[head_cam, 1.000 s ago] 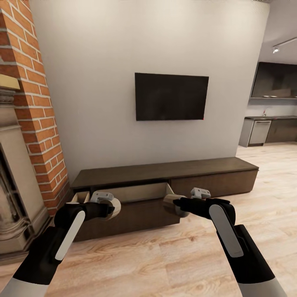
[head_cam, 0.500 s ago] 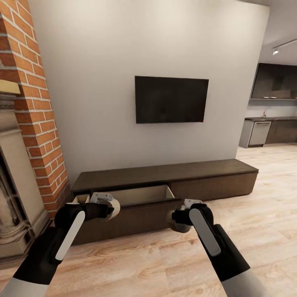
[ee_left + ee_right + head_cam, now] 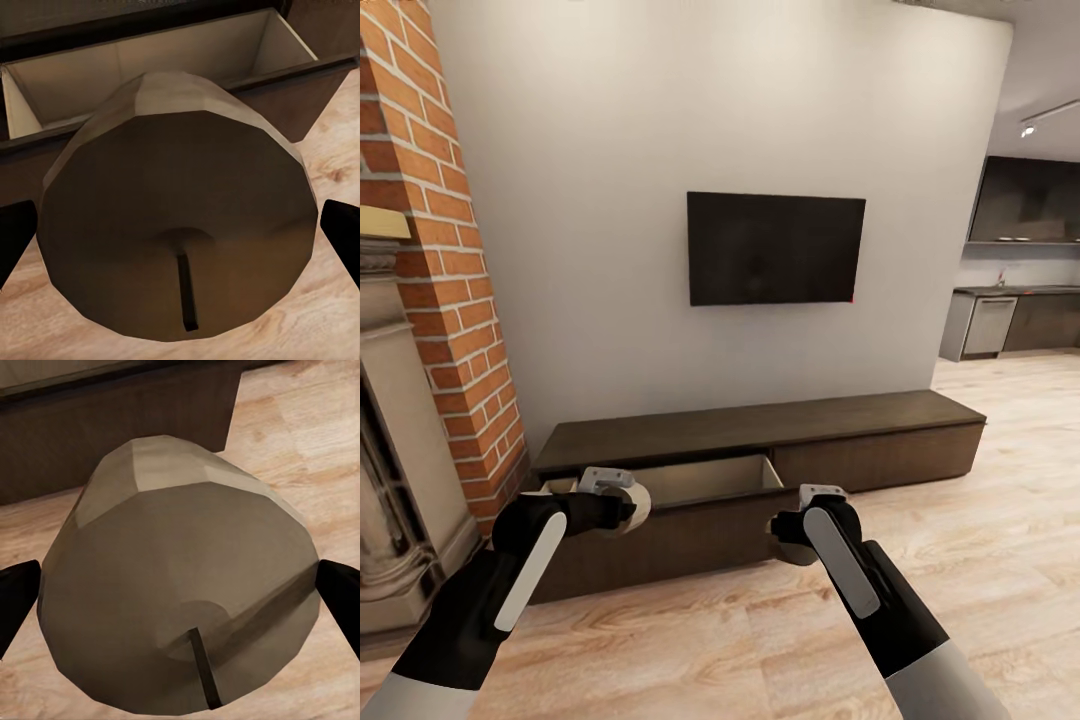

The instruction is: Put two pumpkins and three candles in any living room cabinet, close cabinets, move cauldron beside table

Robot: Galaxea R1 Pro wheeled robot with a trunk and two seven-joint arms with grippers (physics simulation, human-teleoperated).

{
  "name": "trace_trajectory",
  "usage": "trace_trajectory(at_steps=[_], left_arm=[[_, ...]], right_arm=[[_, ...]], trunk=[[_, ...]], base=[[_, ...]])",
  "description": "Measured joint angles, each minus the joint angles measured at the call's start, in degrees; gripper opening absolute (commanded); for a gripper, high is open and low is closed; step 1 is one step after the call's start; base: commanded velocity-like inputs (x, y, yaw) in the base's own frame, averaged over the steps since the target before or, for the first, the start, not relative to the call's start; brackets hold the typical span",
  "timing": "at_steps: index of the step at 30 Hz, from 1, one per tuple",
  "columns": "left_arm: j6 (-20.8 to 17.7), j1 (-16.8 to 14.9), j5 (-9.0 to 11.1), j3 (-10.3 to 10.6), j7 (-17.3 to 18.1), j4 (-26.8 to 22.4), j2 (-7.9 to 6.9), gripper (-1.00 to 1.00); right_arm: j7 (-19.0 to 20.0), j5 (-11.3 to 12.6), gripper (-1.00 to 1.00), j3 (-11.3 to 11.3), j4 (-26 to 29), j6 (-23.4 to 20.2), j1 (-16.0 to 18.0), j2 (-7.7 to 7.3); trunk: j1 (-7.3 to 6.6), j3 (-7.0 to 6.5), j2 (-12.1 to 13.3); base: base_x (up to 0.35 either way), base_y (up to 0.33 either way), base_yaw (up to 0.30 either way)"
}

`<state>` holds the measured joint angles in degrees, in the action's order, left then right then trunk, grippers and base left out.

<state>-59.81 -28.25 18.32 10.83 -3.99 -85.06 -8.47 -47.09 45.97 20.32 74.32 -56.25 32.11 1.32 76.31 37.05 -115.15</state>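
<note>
Before the cabinet (image 3: pixel 760 470) with its left drawer open, each arm's jaws grasp a candle: left candle (image 3: pixel 176 225), right candle (image 3: pixel 180 585). Both look stiff, light and smooth-sided, best pinched across the waist, away from the thin wick.

A tan candle (image 3: pixel 176 225) with a dark wick sits between the left tool's (image 3: pixel 178 232) two dark fingertips (image 3: pixel 341 232), above the cabinet's (image 3: pixel 300 105) open pale drawer (image 3: pixel 112 71).
</note>
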Motion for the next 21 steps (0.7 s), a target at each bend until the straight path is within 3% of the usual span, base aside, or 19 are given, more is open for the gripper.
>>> trace_trajectory(at_steps=[5, 7, 11, 16, 21], left_arm=[[0.0, 0.0, 0.0, -0.1, 0.0, 0.2, -0.01, -1.0], [0.0, -0.1, -0.1, -0.1, 0.0, 1.7, 0.01, -1.0], [0.0, -0.3, 0.0, -0.1, 0.0, 4.7, 0.06, -1.0], [0.0, -0.6, 0.0, -0.1, 0.0, 6.3, 0.08, -1.0], [0.0, -0.8, 0.0, -0.1, 0.0, 7.8, 0.08, -1.0]], right_arm=[[1.0, 0.4, -1.0, -0.1, 0.3, 0.1, 0.0, 0.3], [3.9, 0.7, -1.0, -0.2, 0.3, 0.2, 0.0, 0.66], [6.0, 0.1, -1.0, -0.4, 0.3, -0.1, 0.0, 0.89], [6.6, 0.1, -1.0, -0.4, 0.3, -0.2, 0.0, 1.11], [6.7, 0.0, -1.0, -0.4, 0.3, -0.3, 0.0, 1.23]], trunk=[[-1.1, -0.9, 2.0], [-1.53, -1.25, 2.8], [-2.41, -1.97, 4.4], [-3.51, -2.87, 6.4], [-3.52, -2.87, 6.4]], base=[[0.0, 0.0, 0.0], [0.0, 0.0, 0.0], [0.0, 0.0, 0.0], [0.0, 0.0, 0.0], [0.0, 0.0, 0.0]])
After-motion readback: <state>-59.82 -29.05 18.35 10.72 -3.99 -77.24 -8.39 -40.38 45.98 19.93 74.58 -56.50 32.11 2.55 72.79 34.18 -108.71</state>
